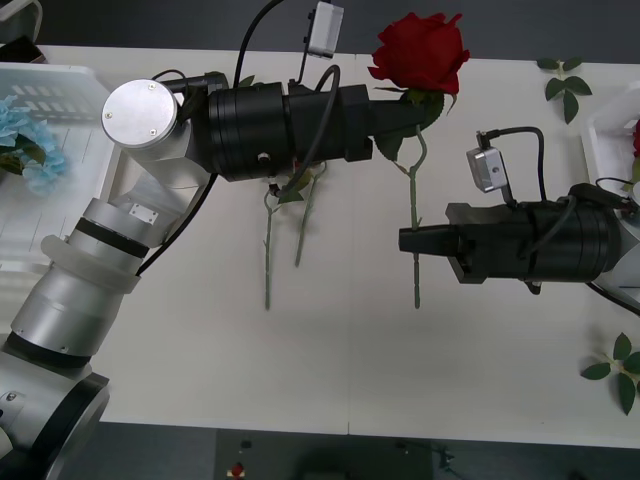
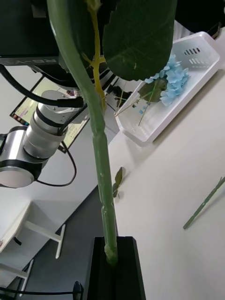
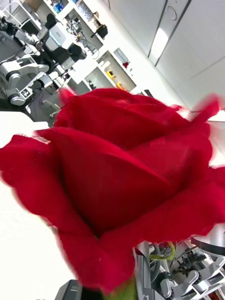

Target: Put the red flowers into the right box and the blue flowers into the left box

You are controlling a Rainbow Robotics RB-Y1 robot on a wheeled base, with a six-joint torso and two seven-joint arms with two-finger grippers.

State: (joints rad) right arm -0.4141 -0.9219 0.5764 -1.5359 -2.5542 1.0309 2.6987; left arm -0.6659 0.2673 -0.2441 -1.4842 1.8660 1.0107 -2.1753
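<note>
A robotics lab: other robot arms (image 3: 18,79), cluttered shelves (image 3: 101,70), a white table (image 1: 330,370).

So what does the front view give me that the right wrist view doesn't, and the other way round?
Front view alone: the red bloom, the left tool just under it, the right tool lower on the stem, two more stems lying on the table. Right wrist view alone: its fingers shut on the stem, and a large leaf close up. Both: the held stem, the left box holding blue flowers.
</note>
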